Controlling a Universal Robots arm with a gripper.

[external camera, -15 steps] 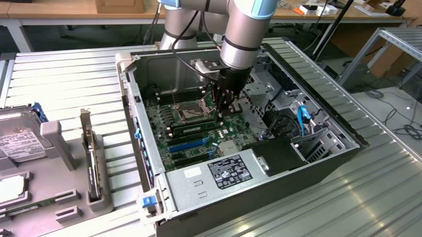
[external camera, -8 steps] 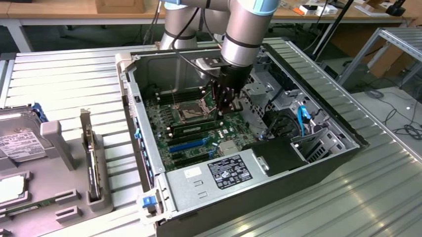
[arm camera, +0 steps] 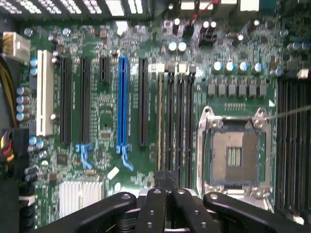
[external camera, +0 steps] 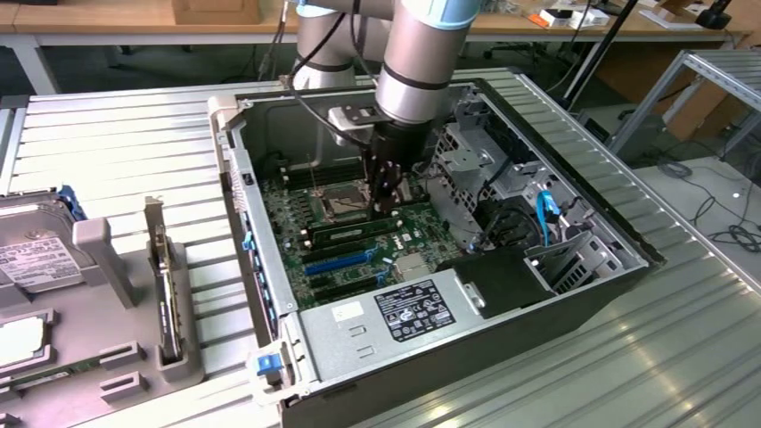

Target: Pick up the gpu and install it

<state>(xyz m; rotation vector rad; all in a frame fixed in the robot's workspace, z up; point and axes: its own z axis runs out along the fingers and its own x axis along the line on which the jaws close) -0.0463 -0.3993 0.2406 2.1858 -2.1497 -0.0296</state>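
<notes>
While the arm reaches down into the open computer case point(external camera: 618, 241), take the CPU socket point(external camera: 339, 203) point(arm camera: 234, 155) as the marker: the gripper point(external camera: 388, 210) point(arm camera: 169, 182) hangs right next to it, over the memory slots. A memory module point(external camera: 347, 234) point(arm camera: 160, 121), a thin green stick with black chips, sits in the memory slot farthest from the socket. It shows edge-on in the wrist view, and one end lies just beside the fingertips. The fingers point(arm camera: 153, 213) are pressed together with nothing between them, and I can't tell whether they touch the stick. Past the stick from the socket run the dark expansion slots, one blue slot point(external camera: 339, 261) point(arm camera: 122, 102) among them, then a white slot point(arm camera: 44, 92). The power supply point(external camera: 398, 308) sits beyond those. A metal drive cage point(external camera: 470, 169) and a blue cable point(external camera: 547, 218) crowd the arm's far side. Well away from the socket, outside the case, a dark card point(external camera: 160, 285) stands in a grey tray point(external camera: 119, 357).
</notes>
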